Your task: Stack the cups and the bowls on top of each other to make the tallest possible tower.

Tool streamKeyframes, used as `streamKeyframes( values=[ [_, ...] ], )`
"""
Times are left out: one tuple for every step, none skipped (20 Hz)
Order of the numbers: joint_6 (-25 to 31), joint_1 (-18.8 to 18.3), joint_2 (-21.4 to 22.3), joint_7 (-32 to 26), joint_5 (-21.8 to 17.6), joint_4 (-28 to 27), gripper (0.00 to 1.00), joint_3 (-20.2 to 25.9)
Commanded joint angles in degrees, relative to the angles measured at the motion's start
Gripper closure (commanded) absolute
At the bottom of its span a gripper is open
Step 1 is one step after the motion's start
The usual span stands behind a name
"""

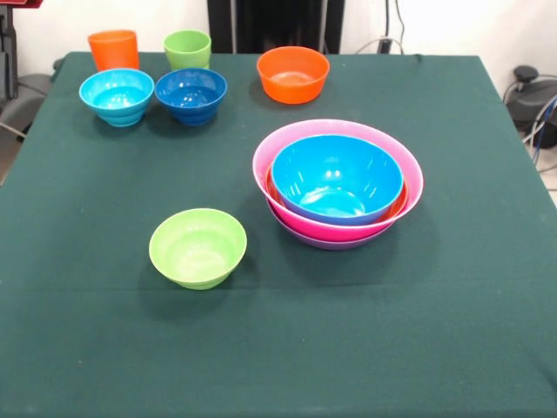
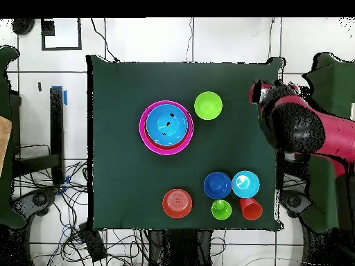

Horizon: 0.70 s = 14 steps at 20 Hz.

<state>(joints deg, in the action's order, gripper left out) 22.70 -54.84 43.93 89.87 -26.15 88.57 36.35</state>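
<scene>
The gripper (image 2: 262,91) hangs at the table's edge in the overhead view, off to one side of the work area and holding nothing visible; whether its fingers are spread or pressed together cannot be told, and the front view does not show it at all. The tower (image 1: 338,183) stands near the table's middle as a nest of large bowls, the big blue bowl (image 1: 337,177) seated inside the pink bowl (image 1: 287,144), with orange and purple rims showing just beneath. The lime-green bowl (image 1: 197,247) sits alone near the tower; the light-blue bowl (image 1: 117,96), the dark-blue bowl (image 1: 191,95) and the small orange bowl (image 1: 293,74) stand along the far side of the table, with the orange cup (image 1: 113,50) and the lime-green cup (image 1: 187,49) behind them. Probable faults: glossy curved walls may slip from a grasp; nesting upright gains little height; a small bowl released off-centre may slide down the blue bowl's inner wall and rest tilted; the light-blue and dark-blue bowls stand just beside each other, so reaching for one may nudge the other or the cups. The dark green tablecloth (image 1: 452,331) lies flat. Loose cables (image 2: 41,190) trail over the pale tiled floor around the table.
</scene>
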Motion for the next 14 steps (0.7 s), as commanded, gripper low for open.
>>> streamKeyframes(
  values=[
    [34.08,3.13,-2.97,-20.40,-2.12,-9.49,0.00,-0.63],
    [34.04,2.98,-2.79,-20.08,-1.98,-8.84,0.00,-0.50],
    [34.41,2.84,-2.61,-19.91,-1.99,-8.77,0.00,-0.28],
    [34.77,2.70,-2.44,-19.75,-2.01,-8.69,0.00,-0.05],
    [35.12,2.48,-2.15,-19.42,-2.21,-8.44,0.00,0.27],
    [35.09,2.28,-1.92,-19.16,-2.44,-8.15,0.00,0.65],
    [35.06,2.09,-1.68,-18.89,-2.66,-7.85,0.00,1.02],
    [35.31,1.94,-1.40,-18.42,-2.92,-7.40,0.00,1.30],
    [35.40,1.71,-1.55,-18.29,-3.18,-7.42,0.00,1.72],
    [35.45,1.53,-1.48,-18.06,-3.36,-7.18,0.00,2.07],
    [35.49,1.35,-1.41,-17.83,-3.54,-6.94,0.00,2.41],
    [35.45,1.23,-1.15,-17.56,-3.69,-6.48,0.00,2.68],
    [35.31,1.16,-1.08,-17.20,-3.82,-6.15,0.00,2.84],
    [35.17,1.10,-1.00,-16.84,-3.96,-5.82,0.00,3.01]
  ],
)
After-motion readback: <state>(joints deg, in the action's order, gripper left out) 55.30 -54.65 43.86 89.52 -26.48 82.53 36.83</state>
